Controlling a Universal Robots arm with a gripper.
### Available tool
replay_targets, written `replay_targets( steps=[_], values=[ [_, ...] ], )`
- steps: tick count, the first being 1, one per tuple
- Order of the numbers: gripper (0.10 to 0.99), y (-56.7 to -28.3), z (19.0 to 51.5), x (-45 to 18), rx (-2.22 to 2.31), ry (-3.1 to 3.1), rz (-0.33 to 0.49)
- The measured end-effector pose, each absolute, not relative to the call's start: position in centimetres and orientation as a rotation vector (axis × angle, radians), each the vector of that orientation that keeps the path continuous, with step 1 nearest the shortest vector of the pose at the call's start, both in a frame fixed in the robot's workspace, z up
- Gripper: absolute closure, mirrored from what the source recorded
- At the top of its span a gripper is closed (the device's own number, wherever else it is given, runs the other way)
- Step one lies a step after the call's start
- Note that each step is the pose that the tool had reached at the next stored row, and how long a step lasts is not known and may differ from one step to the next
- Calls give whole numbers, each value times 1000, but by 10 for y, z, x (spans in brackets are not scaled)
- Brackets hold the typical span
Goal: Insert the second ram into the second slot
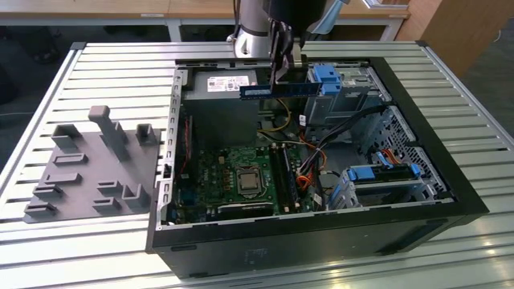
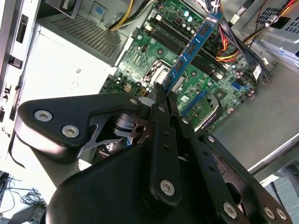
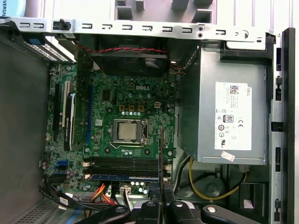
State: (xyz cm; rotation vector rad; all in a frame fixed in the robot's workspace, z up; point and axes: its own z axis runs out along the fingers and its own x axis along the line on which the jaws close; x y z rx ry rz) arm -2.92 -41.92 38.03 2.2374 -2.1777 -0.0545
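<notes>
One open computer case (image 1: 321, 241), lower centre of the exterior view, contains one motherboard (image 1: 241, 177) and one seated blue stick (image 3: 124, 177). Upper centre, beyond: one gripper (image 1: 283, 81) clamped on the second ram (image 1: 257, 91), above the case.

A ribbed aluminium counter (image 1: 120, 72) fills the foreground. Behind it stands a wood-topped table (image 1: 105, 9) with white legs, and a wooden cabinet (image 1: 461, 27) rises at the exterior view's right. Dark floor (image 1: 20, 63) lies beyond.

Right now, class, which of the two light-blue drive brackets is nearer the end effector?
The far bracket, beside the ram held by the end effector; the near bracket sits lower in the exterior view, well away.
</notes>
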Motion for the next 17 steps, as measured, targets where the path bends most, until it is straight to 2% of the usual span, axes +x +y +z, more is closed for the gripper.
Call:
replay_targets(
  steps=[17],
  values=[
    [949, -423, 380, -29, 2237, -2178, -54]
  ],
)
